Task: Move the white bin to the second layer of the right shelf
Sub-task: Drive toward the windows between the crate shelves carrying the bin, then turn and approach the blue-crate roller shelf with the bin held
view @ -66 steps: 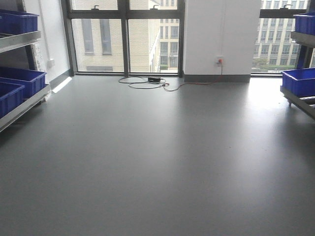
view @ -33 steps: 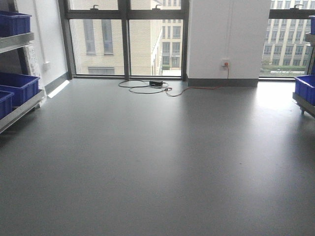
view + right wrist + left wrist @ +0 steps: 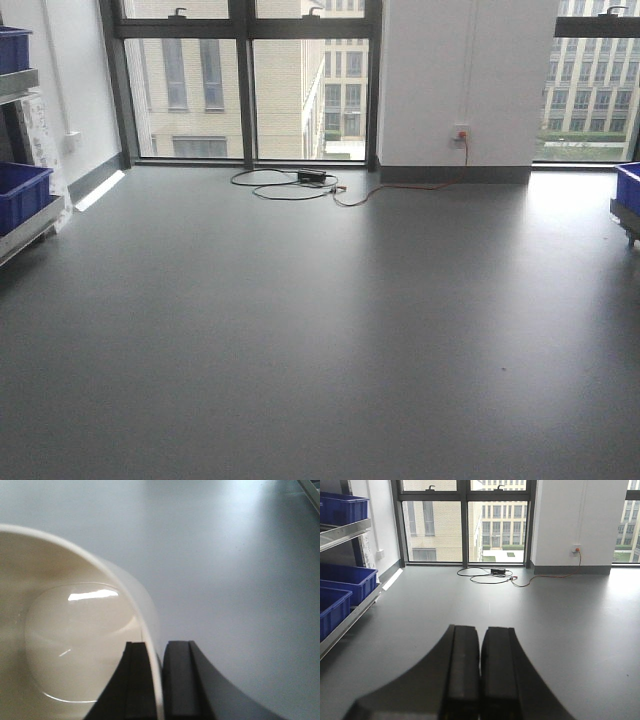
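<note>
The right pincer (image 3: pixel 161 647) is clamped over the rim of the white bin (image 3: pixel 75 630), which fills the lower left of its view, the left pincer (image 3: pixel 480 632) pressed together empty, the right shelf (image 3: pixel 626 213) barely showing at the front view's right edge.

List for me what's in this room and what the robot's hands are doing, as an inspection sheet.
Surface: grey floor, smooth.
Job's things: white bin, nothing inside, held by the right gripper; right shelf only edges into the front view, layers not seen.
Clutter: blue crates on the left rack.
Grippers: left gripper fingers shut, holding nothing; right fingers shut on the bin's wall.
Cables: black cable coiled by the windows; red lead to a wall socket.
Surroundings: white wall, buildings outside.
</note>
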Controlling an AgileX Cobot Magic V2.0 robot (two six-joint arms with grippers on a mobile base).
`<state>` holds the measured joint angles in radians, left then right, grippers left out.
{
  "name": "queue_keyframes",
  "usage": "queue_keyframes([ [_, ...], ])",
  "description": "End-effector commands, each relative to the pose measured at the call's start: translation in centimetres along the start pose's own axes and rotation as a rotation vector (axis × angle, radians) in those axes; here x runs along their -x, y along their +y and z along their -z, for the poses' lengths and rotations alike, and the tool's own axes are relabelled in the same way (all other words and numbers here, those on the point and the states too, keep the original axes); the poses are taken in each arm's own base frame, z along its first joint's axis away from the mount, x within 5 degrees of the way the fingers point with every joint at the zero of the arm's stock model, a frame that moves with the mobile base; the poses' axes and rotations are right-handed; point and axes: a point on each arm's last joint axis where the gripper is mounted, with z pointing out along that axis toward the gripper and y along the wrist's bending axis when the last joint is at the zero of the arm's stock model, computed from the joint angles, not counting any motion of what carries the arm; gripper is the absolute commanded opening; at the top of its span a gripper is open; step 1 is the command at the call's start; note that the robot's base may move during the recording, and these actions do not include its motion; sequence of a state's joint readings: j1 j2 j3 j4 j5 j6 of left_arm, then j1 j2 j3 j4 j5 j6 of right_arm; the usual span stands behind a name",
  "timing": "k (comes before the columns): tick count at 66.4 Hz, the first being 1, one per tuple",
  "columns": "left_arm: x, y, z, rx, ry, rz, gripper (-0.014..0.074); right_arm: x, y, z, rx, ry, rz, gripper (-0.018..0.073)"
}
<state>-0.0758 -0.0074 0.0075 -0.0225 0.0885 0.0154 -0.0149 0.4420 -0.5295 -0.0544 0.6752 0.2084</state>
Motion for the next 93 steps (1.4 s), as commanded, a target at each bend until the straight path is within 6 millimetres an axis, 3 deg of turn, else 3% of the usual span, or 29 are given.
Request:
queue_keyframes([
  [1, -0.44, 0.00, -0.02, -0.003, -0.058, 0.010, 0.0085, 1.71, 0.23, 0.62, 0.017, -0.125, 0.001, 0.0109],
  [93, -0.44, 0.00, -0.02, -0.003, -0.058, 0.010, 0.0085, 1.72, 0.23, 0.57, 0.017, -0.123, 0.001, 0.0109],
])
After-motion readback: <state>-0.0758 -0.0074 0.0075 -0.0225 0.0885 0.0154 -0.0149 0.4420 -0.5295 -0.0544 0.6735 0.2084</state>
